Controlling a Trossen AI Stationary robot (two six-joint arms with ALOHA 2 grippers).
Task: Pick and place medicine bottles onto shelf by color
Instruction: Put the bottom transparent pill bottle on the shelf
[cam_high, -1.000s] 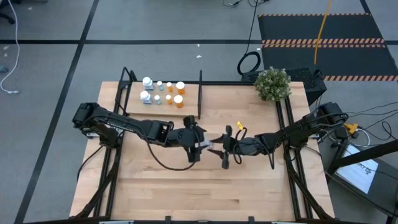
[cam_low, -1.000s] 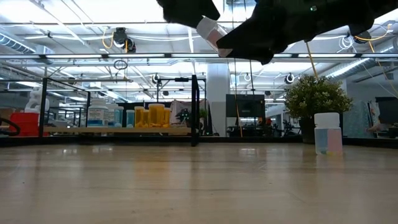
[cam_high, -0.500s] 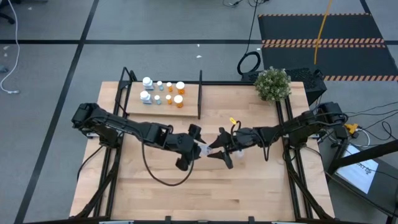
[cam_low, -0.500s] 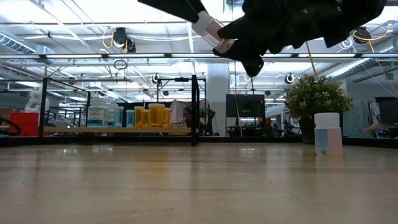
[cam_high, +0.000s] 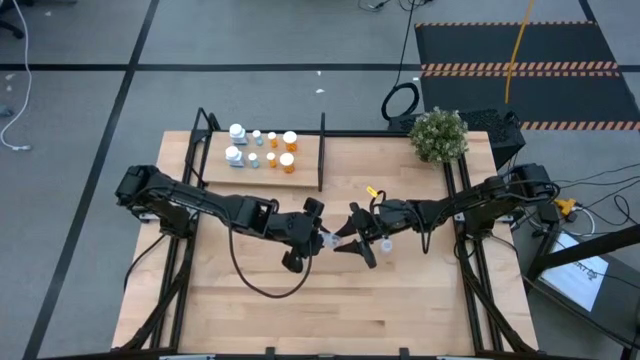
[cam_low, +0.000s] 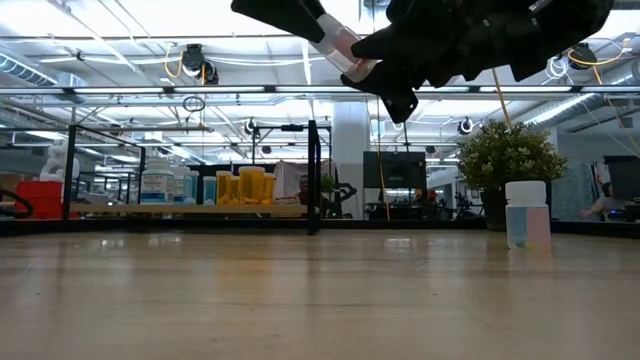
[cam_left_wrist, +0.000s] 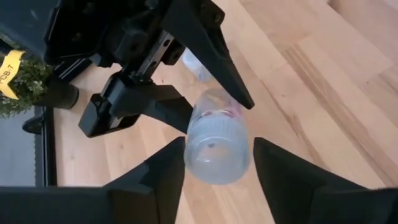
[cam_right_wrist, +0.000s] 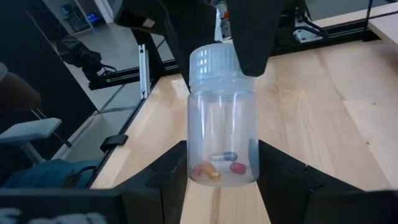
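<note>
A clear pale bottle (cam_right_wrist: 222, 134) with a ribbed pale cap and a few pills inside hangs high over the table's middle, between my two grippers. My right gripper (cam_right_wrist: 221, 177) is shut on its body. My left gripper (cam_left_wrist: 217, 165) comes from the opposite side, and its fingers close in on the cap. In the high view the two grippers meet at the bottle (cam_high: 328, 240). White, pale blue and orange bottles (cam_high: 262, 148) stand on the shelf (cam_high: 215, 170) at the far left. Another pale bottle (cam_low: 527, 214) stands upright on the table. My left gripper has one finger on each side of the bottle's cap (cam_left_wrist: 194, 155), and both fingers (cam_left_wrist: 168, 168) stand just clear of its rim. It comes from the table's left, slanting down, facing the cap's top. My right gripper pinches the clear body near its bottom (cam_right_wrist: 247, 163) between its two fingers (cam_right_wrist: 280, 174). It comes nearly level from the table's right, with the fingers along the bottle. The bottle is lifted clear and tilted, its cap toward my left gripper.
A black upright divider (cam_high: 322, 150) bounds the shelf on its right. A potted plant (cam_high: 438, 135) stands at the far right corner. The bare wooden tabletop (cam_high: 330, 310) stretches toward the near edge.
My left gripper has rolled about its own pointing line while staying at the bottle's cap. My right wrist has turned and its forearm has swung a little toward the far edge. The bottle has stayed lifted between the two grippers.
</note>
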